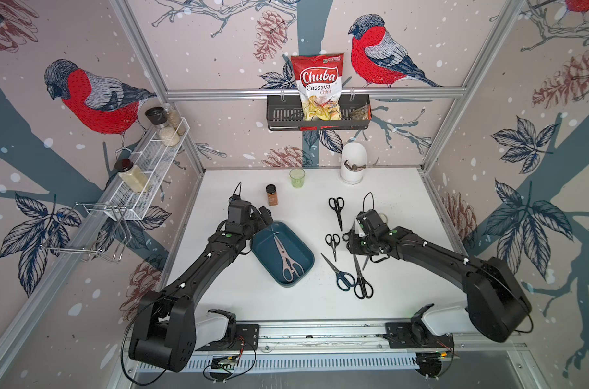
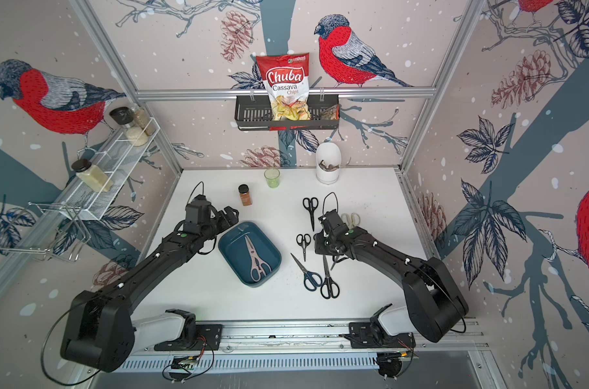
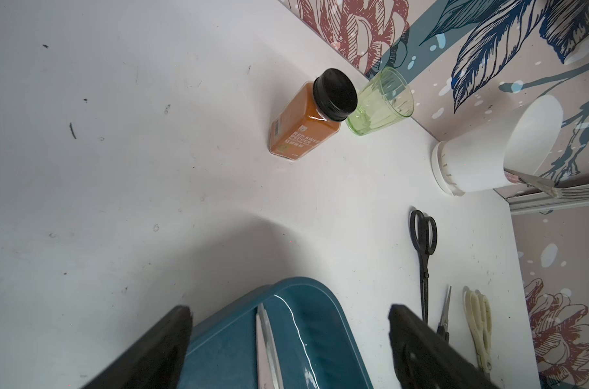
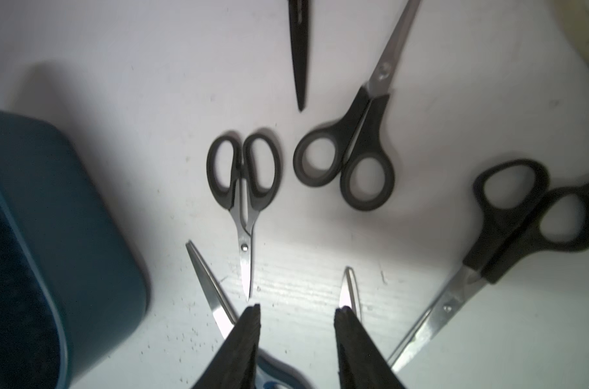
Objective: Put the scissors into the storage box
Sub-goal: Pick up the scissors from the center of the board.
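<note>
With the right end effector (image 4: pixel 297 308) apart and empty, the small black scissors (image 4: pixel 243 208) just ahead of its tips should be pinched across the pivot, clear of flanking blades (image 4: pixel 207 279).

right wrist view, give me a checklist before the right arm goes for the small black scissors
1. Right tool open and empty: ok.
2. Small black scissors flat, blades shut, touching no other pair: ok.
3. Storage box has room; only the pale pink scissors lie in it: ok.
4. Left tool clear of the box: not ok, it hangs open over the far corner.
5. Right tool's height above the table: cannot tell.
</note>
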Controlling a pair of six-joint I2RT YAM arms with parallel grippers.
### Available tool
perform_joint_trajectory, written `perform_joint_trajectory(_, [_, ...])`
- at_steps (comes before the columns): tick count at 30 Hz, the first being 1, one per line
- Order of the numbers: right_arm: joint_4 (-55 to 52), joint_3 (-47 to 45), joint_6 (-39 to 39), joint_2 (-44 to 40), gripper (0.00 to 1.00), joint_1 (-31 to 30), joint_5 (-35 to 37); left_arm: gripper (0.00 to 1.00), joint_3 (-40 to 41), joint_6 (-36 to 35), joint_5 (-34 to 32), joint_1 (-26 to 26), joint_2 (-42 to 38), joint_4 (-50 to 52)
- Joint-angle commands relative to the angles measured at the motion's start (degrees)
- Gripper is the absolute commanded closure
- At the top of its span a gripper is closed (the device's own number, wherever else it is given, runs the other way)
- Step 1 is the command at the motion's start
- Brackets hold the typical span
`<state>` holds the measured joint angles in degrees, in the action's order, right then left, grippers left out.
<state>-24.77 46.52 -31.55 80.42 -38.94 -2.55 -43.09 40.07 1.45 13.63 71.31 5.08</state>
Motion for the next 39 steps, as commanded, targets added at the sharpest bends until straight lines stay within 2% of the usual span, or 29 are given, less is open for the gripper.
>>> perform_joint_trajectory(1, [-5.55, -0.30, 0.07, 0.36, 0.57, -5.19, 4.73, 0.05, -0.73, 0.05, -0.67, 0.42, 0.78, -0.51])
perform_joint_trajectory(4, [-7.88, 0.05, -0.94, 1.86, 0.57, -10.17, 7.49, 0.05, -0.85, 0.13, -0.49, 0.61, 1.16, -0.60])
perform_joint_trajectory(7, [-9.29, -0.23, -1.84, 2.68, 0.59, -12.59, 9.85, 0.05, -0.92, 0.04, -0.57, 0.69, 1.13, -0.60])
perform_joint_trajectory(17, [-7.95, -3.93, -1.63, -0.77, 0.64, -11.85, 6.64, 0.05, -1.12, -0.69, -1.78, 0.89, 1.02, 0.02])
perform_joint_trajectory(28, [-4.47, -5.64, -1.23, 0.79, 0.71, -11.81, 4.67, 0.05, -1.03, -0.50, -1.84, 0.89, 0.98, 0.18])
perform_joint_trajectory(39, [-3.03, -6.63, -0.97, 3.06, 0.70, -12.10, 4.74, 0.05, 0.93, 1.03, -5.79, 0.87, -1.51, -0.85])
